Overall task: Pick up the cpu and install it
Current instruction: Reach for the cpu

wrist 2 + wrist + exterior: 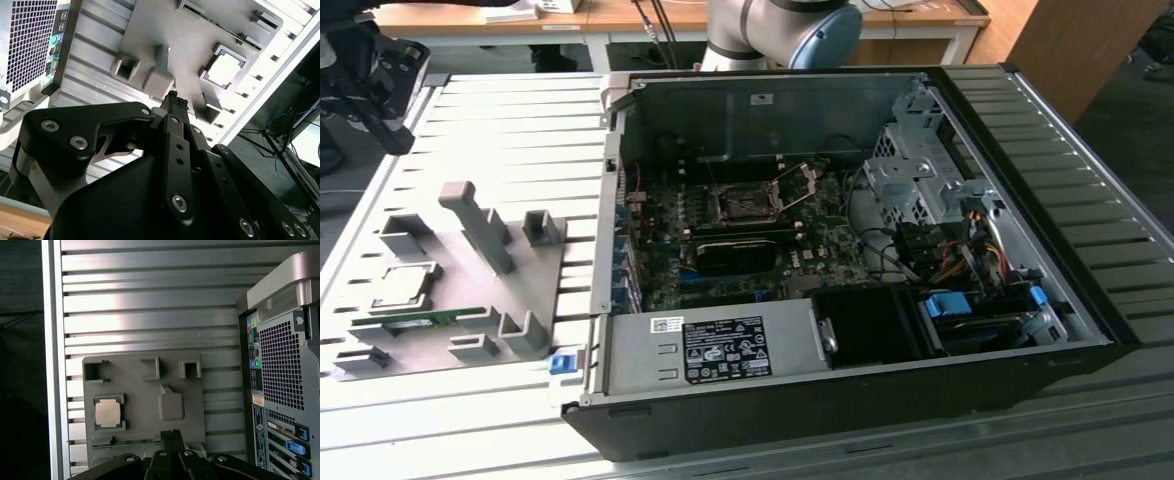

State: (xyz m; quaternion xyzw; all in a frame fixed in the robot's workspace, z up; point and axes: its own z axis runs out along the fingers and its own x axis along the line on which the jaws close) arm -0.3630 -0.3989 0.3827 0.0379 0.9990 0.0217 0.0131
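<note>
The cpu [223, 68] is being presented flat in a recess of the grey fixture plate [150, 30] for an easy pick, well apart from the open computer case [720, 405]. The gripper [176, 102] is being held above the plate, clenched and empty.

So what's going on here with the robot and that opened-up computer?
A robot arm is working on getting a chip into the open computer case. At this moment the chip lies in its holder on the grey tray beside the case. The gripper hangs above the tray with its fingers shut, holding nothing and not touching the chip. Inside the case, the socket on the board looks open.
</note>
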